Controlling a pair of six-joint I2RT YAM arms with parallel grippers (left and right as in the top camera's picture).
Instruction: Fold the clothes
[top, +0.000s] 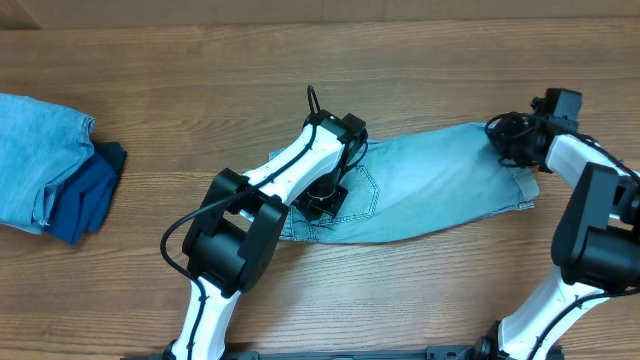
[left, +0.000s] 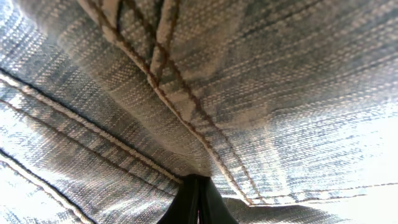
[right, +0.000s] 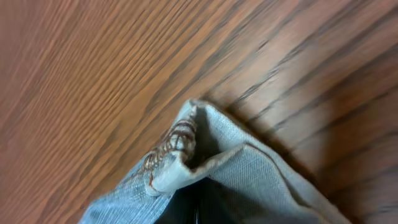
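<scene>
Stitched denim (left: 292, 93), seemingly in pincer (left: 196, 202)

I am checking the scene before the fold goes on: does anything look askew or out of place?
Nothing is damaged. The denim shorts lie slanted across the table, and at the left edge a dark navy garment sticks out unevenly from under a pale blue cloth.

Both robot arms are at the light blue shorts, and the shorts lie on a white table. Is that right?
Not quite. The table is brown wood, not white, as the overhead view shows. The rest holds: both arms are at the light blue shorts, the left pincer by the stitched pocket and the right pincer at a leg cuff.
</scene>
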